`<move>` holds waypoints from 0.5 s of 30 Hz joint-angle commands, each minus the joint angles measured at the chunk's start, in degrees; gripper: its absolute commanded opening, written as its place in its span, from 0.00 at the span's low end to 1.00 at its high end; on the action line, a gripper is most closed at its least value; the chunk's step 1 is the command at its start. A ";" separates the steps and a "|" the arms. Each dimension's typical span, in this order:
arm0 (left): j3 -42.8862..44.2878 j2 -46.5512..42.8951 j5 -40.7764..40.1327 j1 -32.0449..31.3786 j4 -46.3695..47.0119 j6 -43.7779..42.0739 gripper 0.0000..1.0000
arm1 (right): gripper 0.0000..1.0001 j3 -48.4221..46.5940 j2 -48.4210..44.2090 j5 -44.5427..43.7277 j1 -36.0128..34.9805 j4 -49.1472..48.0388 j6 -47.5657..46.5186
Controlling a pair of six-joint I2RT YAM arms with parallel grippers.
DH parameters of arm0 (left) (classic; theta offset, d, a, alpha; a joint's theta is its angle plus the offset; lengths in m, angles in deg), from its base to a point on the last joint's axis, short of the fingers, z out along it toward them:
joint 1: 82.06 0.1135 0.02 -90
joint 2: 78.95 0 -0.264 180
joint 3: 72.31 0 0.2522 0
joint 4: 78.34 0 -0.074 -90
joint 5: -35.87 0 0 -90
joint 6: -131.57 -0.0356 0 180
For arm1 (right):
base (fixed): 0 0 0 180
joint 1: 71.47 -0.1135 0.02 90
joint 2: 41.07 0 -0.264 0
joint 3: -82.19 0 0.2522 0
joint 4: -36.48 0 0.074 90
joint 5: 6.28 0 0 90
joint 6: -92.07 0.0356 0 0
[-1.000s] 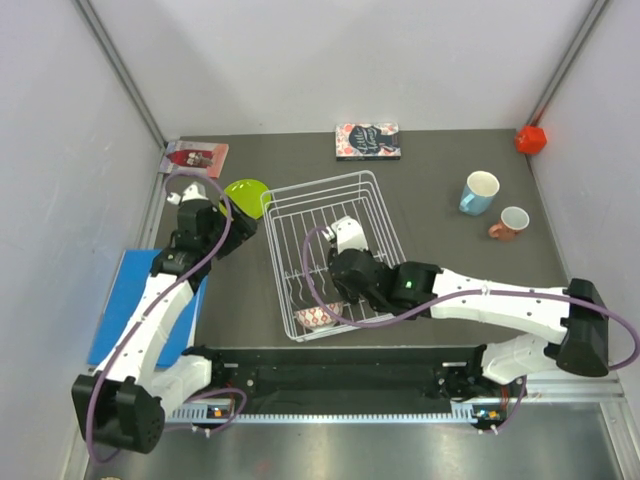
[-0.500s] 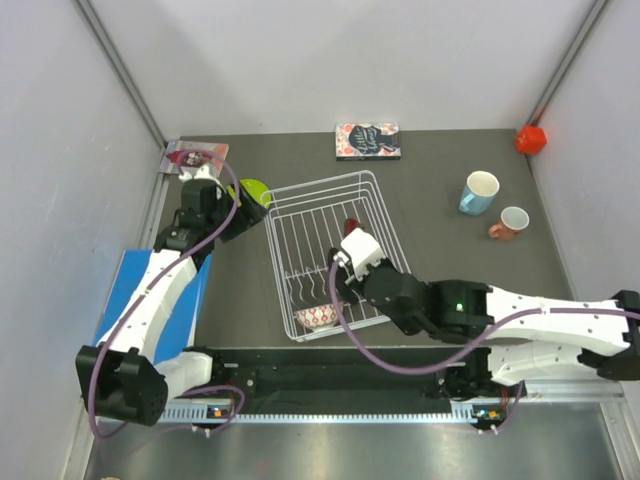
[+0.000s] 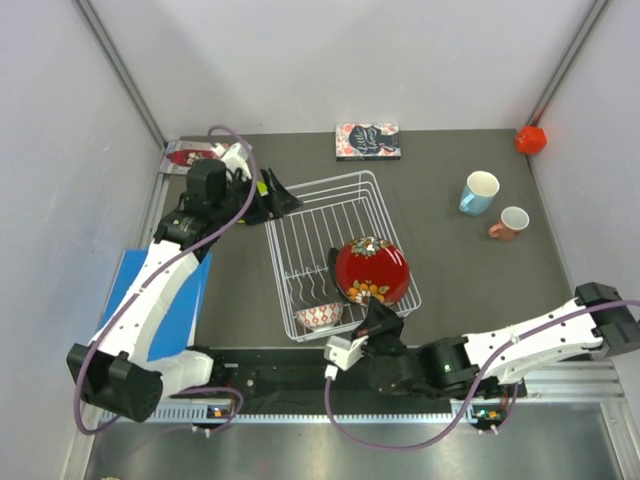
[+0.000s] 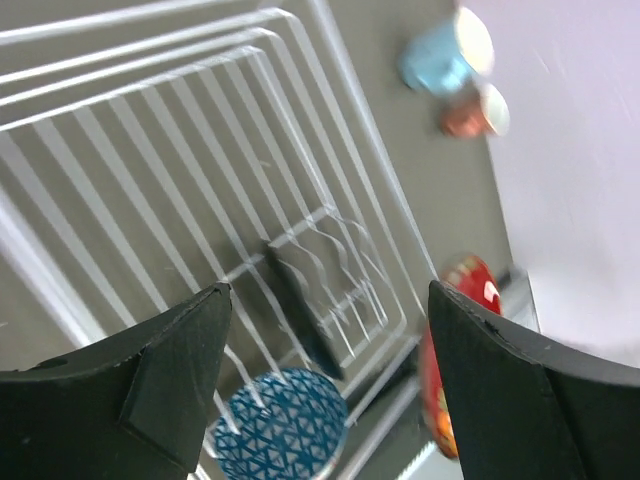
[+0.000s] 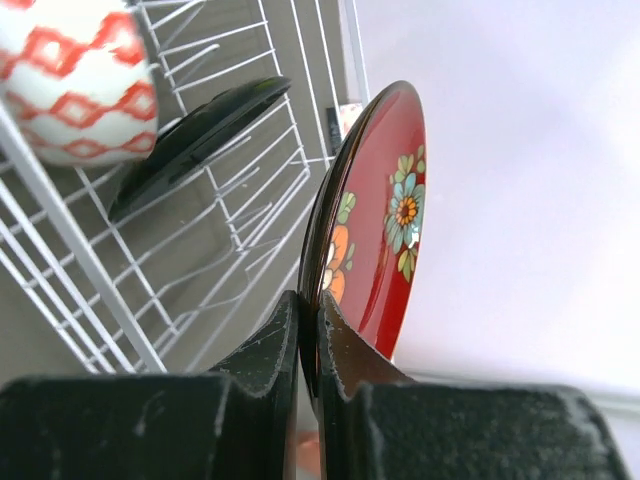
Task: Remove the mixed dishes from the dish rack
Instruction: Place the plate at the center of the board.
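The red floral plate [image 3: 372, 268] stands on edge above the near right of the white wire dish rack [image 3: 300, 215]. My right gripper [image 3: 381, 312] is shut on its lower rim; the right wrist view shows both pads pinching the red plate [image 5: 385, 225] at the gripper [image 5: 311, 312]. A black plate [image 5: 195, 140] leans in the rack's slots, and a small patterned bowl [image 3: 320, 317] sits in the near corner. My left gripper [image 3: 279, 196] hangs open and empty over the rack's far left corner, looking down on rack [image 4: 180, 170], bowl [image 4: 280, 425] and black plate [image 4: 305, 300]. Only a sliver of the lime-green plate [image 3: 262, 188] shows.
A light-blue mug [image 3: 480, 192] and a salmon-pink mug [image 3: 511, 222] stand on the table to the right. Two books [image 3: 368, 141] [image 3: 195, 158] lie at the back, a red cube [image 3: 531, 139] in the far right corner, a blue pad [image 3: 150, 300] at the left.
My right arm has drawn back toward the near edge and lifted the red plate up out of the rack. My left gripper has left the green plate, swung toward the rack and opened wider.
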 commanded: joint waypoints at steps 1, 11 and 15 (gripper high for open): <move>4.18 0.19 5.27 -6.01 -2.41 -5.03 0.84 | 0.00 2.66 0.75 -6.62 -2.39 -17.04 -16.06; 0.67 0.19 7.47 -13.05 -3.64 -7.67 0.82 | 0.00 3.20 3.21 -5.22 -3.89 -23.84 -22.94; -1.44 -0.60 7.65 -16.13 -1.28 -7.41 0.81 | 0.00 2.41 4.00 -4.69 -3.88 -23.93 -22.67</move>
